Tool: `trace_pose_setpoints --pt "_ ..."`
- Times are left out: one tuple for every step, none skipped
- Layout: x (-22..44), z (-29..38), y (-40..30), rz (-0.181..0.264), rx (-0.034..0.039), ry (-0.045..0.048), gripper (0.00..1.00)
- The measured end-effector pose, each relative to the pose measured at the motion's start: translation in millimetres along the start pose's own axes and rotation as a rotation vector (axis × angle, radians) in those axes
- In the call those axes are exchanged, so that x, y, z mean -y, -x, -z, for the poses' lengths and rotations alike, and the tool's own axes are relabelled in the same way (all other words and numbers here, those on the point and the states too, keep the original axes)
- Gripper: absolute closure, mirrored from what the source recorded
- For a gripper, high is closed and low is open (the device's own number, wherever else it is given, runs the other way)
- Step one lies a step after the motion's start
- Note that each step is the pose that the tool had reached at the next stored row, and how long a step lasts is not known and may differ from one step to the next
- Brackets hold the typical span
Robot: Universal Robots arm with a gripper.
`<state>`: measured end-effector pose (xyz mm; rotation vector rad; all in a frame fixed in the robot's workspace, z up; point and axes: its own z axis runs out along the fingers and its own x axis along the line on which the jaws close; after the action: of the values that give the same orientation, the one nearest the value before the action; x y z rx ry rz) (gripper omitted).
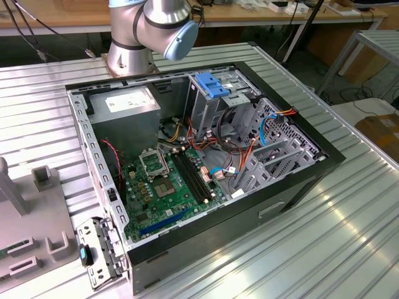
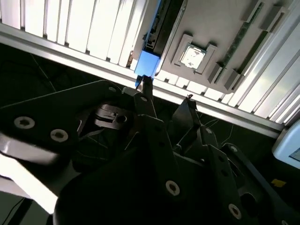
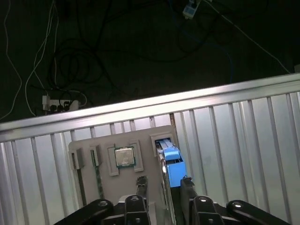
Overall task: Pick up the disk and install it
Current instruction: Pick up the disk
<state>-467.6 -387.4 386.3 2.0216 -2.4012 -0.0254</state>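
Now, your gripper [image 3: 164,182] hangs over the grey fixture plate [image 3: 89,139] with its jaws partly open and nothing clamped in them. The disk [image 3: 171,165] stands on edge in a slot of that plate, directly between the two fingers [image 3: 141,183]. Its long axis runs along the gap, so the broad faces look toward the pads. One finger seems closer to the blue frame than the other.

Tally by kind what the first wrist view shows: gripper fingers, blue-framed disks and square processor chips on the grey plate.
Gripper fingers: 2
Blue-framed disk: 1
Square processor chip: 1
Total: 4
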Motion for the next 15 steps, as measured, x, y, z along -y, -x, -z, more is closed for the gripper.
trace_pose_setpoints --pt "0.1 -1.3 -0.1 0.0 -0.0007 -0.0013 0.52" --pt "0.1 -4.4 -0.1 0.007 -0.0039 -0.0017 0.52" --pt "0.1 -6.6 -0.1 0.02 -0.0043 -0.0016 0.52" --pt "0.2 -8.8 -0.1 0.033 -0.0045 -0.0015 0.52" --pt "0.6 -12.6 1.3 0.041 -0.0047 -0.0013 0.52" --pt "0.9 -15.6 2.8 0.042 -0.0048 -0.0016 0.52" --pt "1.4 -18.3 7.1 0.042 -0.0075 -0.0019 0.52" --pt "1.8 -20.9 11.1 0.041 -0.0107 -0.0025 0.52" --pt "2.3 -22.4 13.6 0.041 -0.0141 -0.0029 0.52" --pt "2.7 -24.6 14.6 0.041 -0.0168 -0.0036 0.51" --pt "2.7 -27.0 14.6 0.041 -0.0172 -0.0037 0.45" --pt "2.8 -28.7 14.6 0.042 -0.0177 -0.0037 0.45" --pt "2.8 -32.0 14.6 0.042 -0.018 -0.0036 0.45" --pt "2.9 -36.8 14.6 0.059 -0.0183 -0.0036 0.45" --pt "2.9 -38.4 14.6 0.071 -0.0184 -0.0036 0.45"
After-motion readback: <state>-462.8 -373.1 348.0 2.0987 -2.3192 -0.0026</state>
